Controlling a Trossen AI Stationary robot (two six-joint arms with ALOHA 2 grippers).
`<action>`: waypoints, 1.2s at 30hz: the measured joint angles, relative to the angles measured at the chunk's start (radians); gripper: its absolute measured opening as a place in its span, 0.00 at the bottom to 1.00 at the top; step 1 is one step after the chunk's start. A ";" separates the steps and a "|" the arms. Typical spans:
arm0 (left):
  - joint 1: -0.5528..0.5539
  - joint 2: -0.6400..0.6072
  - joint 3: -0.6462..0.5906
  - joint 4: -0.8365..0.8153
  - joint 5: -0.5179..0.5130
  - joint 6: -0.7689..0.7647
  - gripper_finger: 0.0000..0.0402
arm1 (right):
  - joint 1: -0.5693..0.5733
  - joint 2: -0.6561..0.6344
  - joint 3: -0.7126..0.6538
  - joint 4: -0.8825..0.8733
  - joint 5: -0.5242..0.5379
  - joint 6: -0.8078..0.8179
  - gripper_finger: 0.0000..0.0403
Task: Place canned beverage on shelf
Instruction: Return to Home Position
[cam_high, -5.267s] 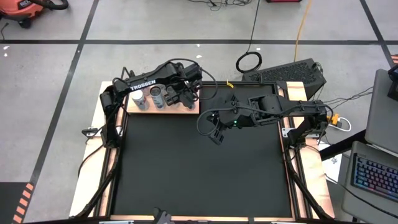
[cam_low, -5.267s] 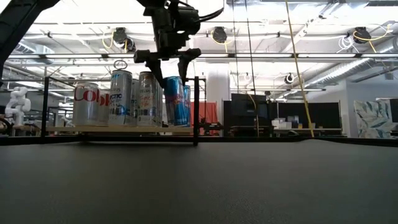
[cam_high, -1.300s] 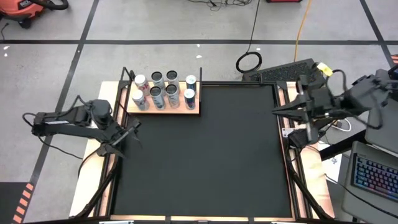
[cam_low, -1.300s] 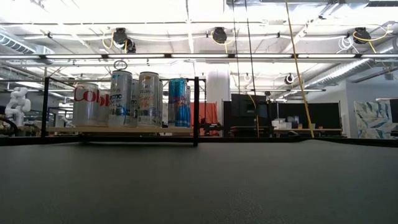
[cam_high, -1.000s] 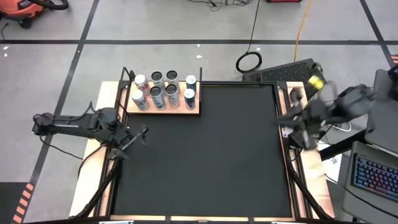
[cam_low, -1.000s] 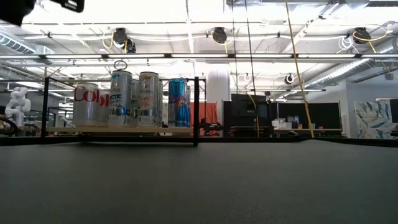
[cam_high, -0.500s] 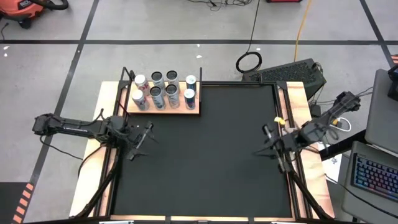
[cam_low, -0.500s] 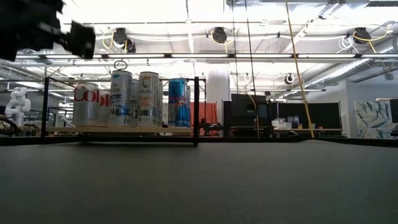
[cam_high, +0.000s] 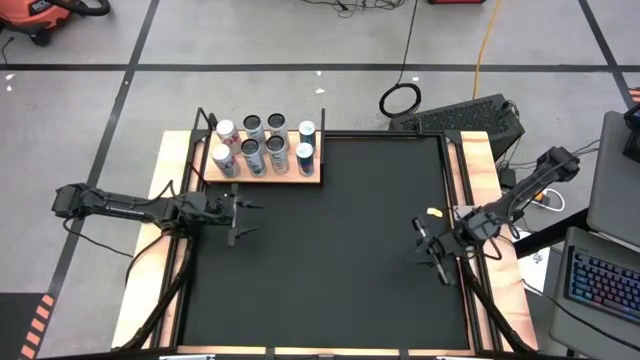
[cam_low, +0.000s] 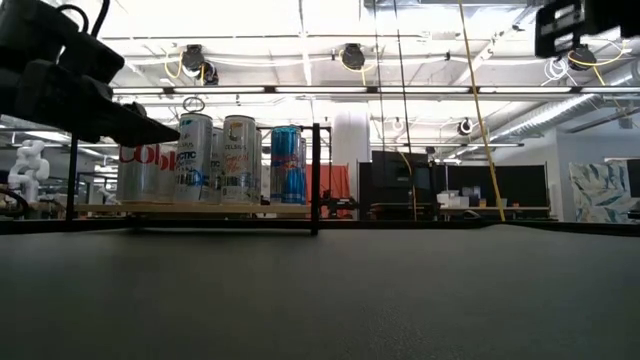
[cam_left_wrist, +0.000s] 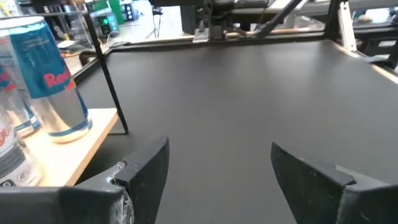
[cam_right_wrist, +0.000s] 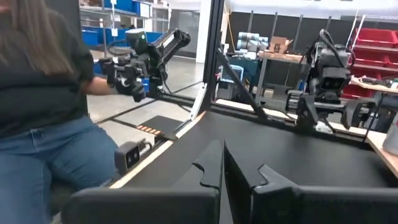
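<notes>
The shelf (cam_high: 285, 178) sits upper left in the high view, eight cans (cam_high: 251, 151) upright on it; the left gripper (cam_high: 240, 213) hangs just below it, fingers spread wide, empty; the right gripper (cam_high: 428, 247), mid-right, is closed on nothing.

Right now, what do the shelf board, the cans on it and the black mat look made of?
The shelf board: light unpainted wood, matte, pale tan with faint grain.
The cans: probably aluminium, with glossy printed sides and silvery tops.
The black mat: a dull, finely textured sheet, perhaps rubber or foam; cannot tell which.
</notes>
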 joint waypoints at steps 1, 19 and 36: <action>0.000 0.000 -0.001 -0.003 -0.004 0.000 0.71 | 0.000 0.000 -0.021 0.019 -0.002 0.000 0.00; 0.000 0.000 -0.003 -0.040 -0.021 0.035 0.71 | 0.000 0.000 -0.207 0.249 -0.333 -0.035 0.00; 0.000 0.000 -0.004 -0.033 0.009 0.108 0.71 | 0.000 0.001 -0.210 0.131 -0.198 0.037 0.00</action>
